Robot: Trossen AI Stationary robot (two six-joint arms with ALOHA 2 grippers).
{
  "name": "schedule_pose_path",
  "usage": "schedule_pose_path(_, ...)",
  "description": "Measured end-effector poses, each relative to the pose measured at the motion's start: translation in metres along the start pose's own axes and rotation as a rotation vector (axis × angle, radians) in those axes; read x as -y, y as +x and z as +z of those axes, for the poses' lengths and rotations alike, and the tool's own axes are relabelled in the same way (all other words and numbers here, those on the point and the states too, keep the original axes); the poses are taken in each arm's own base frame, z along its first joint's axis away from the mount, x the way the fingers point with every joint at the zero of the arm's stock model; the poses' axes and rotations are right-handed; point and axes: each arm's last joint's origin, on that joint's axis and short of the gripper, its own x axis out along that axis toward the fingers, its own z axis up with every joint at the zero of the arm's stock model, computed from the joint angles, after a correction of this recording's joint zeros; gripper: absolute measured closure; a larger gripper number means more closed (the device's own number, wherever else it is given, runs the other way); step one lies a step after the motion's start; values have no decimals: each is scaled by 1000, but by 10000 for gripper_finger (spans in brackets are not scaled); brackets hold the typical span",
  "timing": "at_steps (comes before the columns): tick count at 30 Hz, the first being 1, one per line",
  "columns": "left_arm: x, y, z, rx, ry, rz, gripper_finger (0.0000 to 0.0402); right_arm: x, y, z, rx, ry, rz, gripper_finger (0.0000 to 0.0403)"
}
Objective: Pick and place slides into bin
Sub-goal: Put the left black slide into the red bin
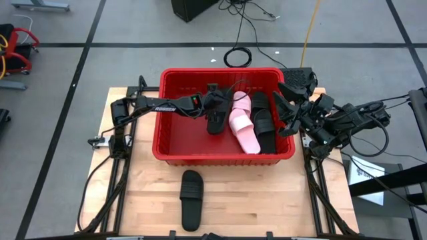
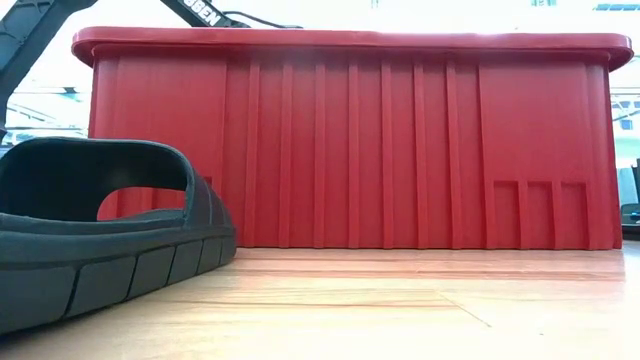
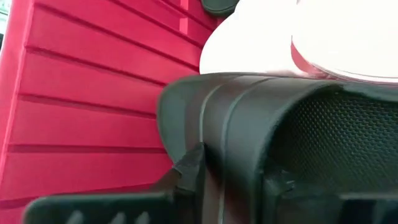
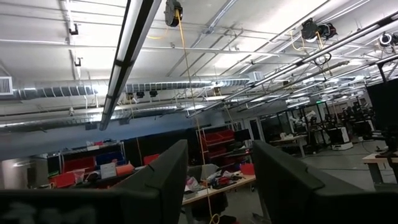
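Wood tabletop (image 1: 267,193) holds red bin (image 1: 175,120); right hand (image 4: 214,180) gapes toward ceiling pipes (image 4: 205,87), left's grip unclear.

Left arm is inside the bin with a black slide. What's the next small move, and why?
Probably finish opening the left gripper and lift clear: its black slide already lies in the red bin beside the pink slide. One black slide remains on the table.
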Motion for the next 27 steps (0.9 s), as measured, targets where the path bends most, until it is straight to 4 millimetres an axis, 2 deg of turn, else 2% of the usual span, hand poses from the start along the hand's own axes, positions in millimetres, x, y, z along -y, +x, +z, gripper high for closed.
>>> schedule_pose_path(7,-1,-1,-2,-70,-25,64,249,-6,-6,2,-10,13,38,234)
schedule_pose_path(12,2,-2,-10,-159,-62,59,219,-10,-11,3,-17,25,62,234)
schedule_pose_path(19,16,-7,-5,-101,-115,-106,215,-11,-12,4,-19,29,70,234)
schedule_pose_path(27,15,-22,20,19,-140,-91,215,-11,-12,4,-19,29,70,234)
